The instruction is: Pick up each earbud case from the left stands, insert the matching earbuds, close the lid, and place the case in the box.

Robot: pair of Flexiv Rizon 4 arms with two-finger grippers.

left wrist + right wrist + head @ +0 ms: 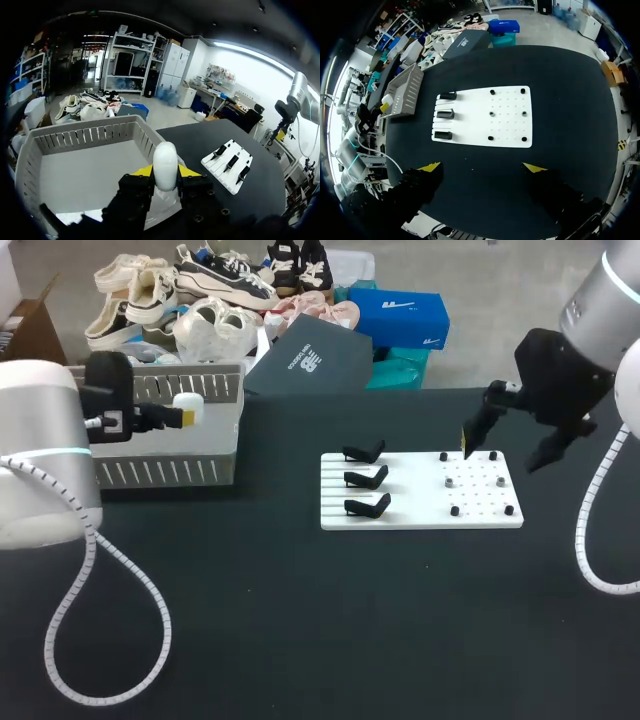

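Observation:
A white earbud case [187,407] sits between the yellow tips of my left gripper [180,410], which is shut on it. It hangs over the grey slatted box [165,455] at the table's left. In the left wrist view the case [165,165] stands upright between the fingers, above the box floor [80,172]. Three black stands [366,478] on the white board [480,515] are bare. High above the board's right side, my right gripper [510,440] is open and holds nothing. From there the board [507,127] lies below and a little ahead of the right gripper [482,167].
Small black and grey pegs [476,483] dot the board's right half. Beyond the table's back edge lie shoes and shoe boxes. A white cable loops from my left arm over the table's front left [110,570]. Dark tabletop [330,620] spreads in front of the board.

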